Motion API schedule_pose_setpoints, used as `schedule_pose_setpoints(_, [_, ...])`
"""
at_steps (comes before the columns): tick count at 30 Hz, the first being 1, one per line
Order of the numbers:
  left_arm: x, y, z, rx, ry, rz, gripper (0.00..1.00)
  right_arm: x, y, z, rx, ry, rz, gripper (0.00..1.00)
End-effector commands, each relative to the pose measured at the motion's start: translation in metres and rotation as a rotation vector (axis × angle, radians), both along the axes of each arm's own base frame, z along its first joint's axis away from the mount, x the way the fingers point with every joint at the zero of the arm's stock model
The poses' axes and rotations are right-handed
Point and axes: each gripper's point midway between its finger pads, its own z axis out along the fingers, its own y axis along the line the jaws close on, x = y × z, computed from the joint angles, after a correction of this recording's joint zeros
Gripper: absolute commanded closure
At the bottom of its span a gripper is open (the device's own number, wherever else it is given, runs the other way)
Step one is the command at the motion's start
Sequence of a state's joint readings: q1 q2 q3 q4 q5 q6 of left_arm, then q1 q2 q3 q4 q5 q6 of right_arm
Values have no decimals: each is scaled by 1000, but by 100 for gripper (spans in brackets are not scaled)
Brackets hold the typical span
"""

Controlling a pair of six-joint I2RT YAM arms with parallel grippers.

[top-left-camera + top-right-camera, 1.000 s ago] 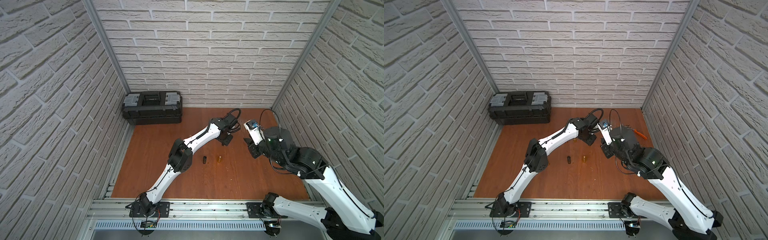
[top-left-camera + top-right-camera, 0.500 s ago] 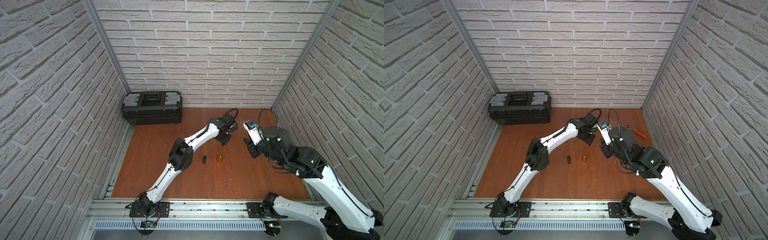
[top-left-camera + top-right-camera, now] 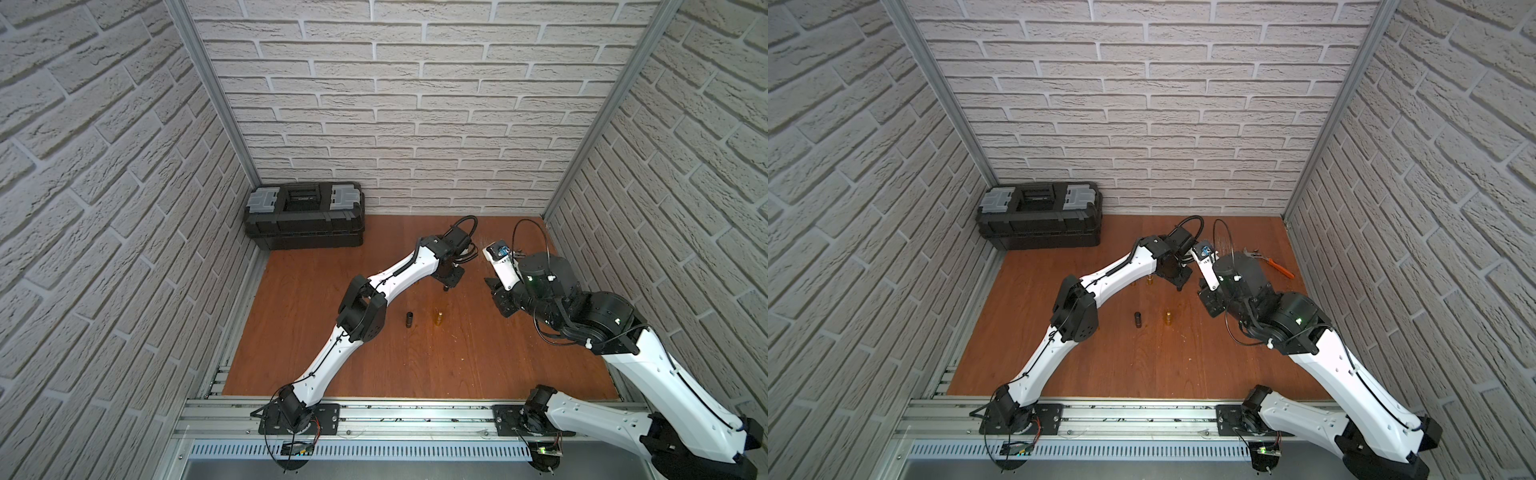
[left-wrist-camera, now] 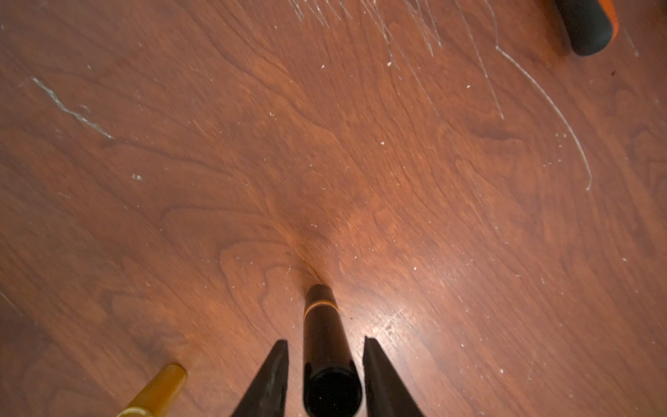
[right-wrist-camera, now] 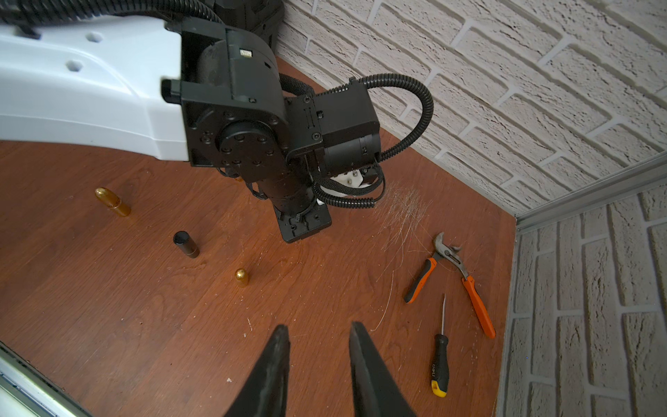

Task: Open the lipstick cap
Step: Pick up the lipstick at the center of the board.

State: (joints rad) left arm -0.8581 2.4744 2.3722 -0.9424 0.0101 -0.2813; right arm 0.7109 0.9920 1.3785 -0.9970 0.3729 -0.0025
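A black lipstick [image 4: 321,325] with a gold band near its foot stands upright on the wooden floor. Its black cap end points up toward the left wrist camera. My left gripper [image 4: 325,341] hangs straight over it with one finger on each side, and a narrow gap shows between each finger and the tube. In both top views the left gripper [image 3: 445,286] [image 3: 1179,286] points down near the back of the floor. My right gripper [image 5: 317,330] hovers to the right of it, fingers apart with nothing between them.
A black open tube [image 3: 409,320] and a gold piece [image 3: 437,318] stand mid-floor. Another gold piece [image 5: 112,202] stands beyond the left arm. Orange-handled pliers [image 5: 451,267] and a screwdriver [image 5: 440,361] lie by the right wall. A black toolbox [image 3: 305,220] sits at the back left.
The left gripper has shifted slightly over the lipstick, and its fingers have drawn in around the tube. The right arm has barely moved.
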Motion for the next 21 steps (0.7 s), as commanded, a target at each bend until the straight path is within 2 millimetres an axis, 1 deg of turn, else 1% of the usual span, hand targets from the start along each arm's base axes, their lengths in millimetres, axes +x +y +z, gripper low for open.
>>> schedule_pose_setpoints(1, [4,-3,-5,-7,-1,-10,70,2,2,-1,15,-7,-7,70])
schedule_pose_setpoints(8, [4,1,-1,-2,-5,-6,84,3,2,-4,7,0,-9,70])
schedule_pose_setpoints(11, [7,6,13,-15,-21,12,87,2,2,-6,3,3,-8,70])
schedule_pose_setpoints(13, [10,11,31,-53,-15,31,87,2,2,-8,0,10,-7,70])
schedule_pose_setpoints(15, [12,20,58,-110,1,55,87,1,3,-10,-1,19,2,70])
schedule_pose_setpoints(18, [12,43,102,-192,36,93,87,0,9,-20,-10,52,29,70])
schedule_pose_setpoints(19, [11,52,113,-214,58,105,87,1,11,-22,-12,62,35,70])
schedule_pose_setpoints(20, [6,60,128,-249,93,108,87,2,14,-25,-14,71,40,70])
schedule_pose_setpoints(21, [1,67,138,-277,125,110,87,3,17,-27,-13,81,47,70])
